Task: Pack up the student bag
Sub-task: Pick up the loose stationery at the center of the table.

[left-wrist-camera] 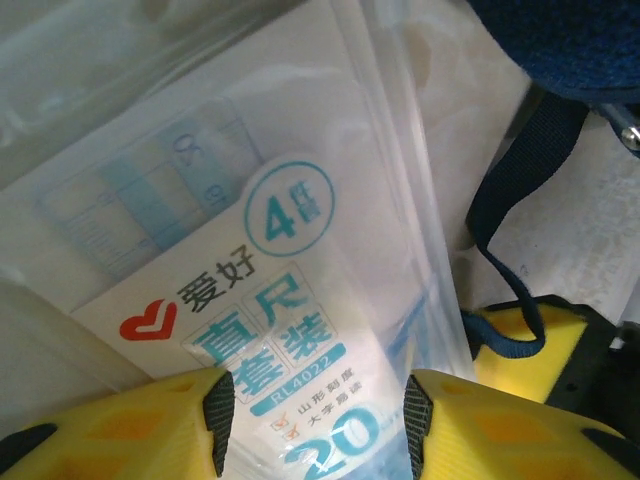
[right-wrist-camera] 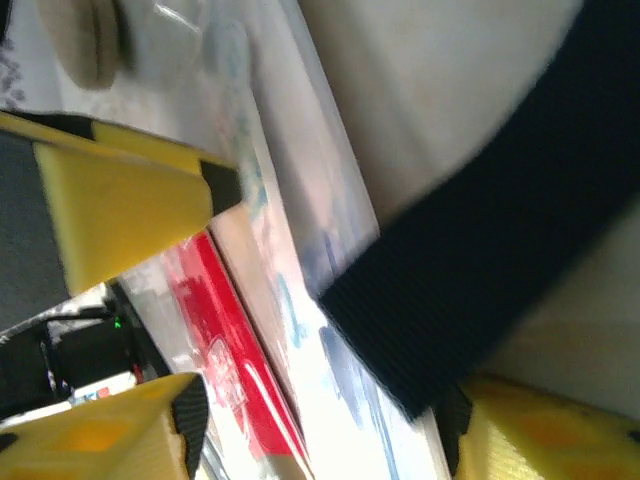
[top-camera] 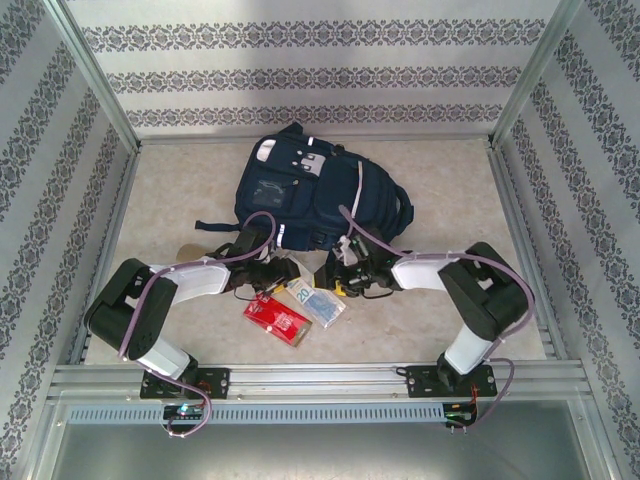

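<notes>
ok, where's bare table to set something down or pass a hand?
Free: table right of the student bag up to the right rail; also left of it toward the left rail. Crowded: in front of the bag, where left gripper, right gripper, red packet and clear packet bunch.
</notes>
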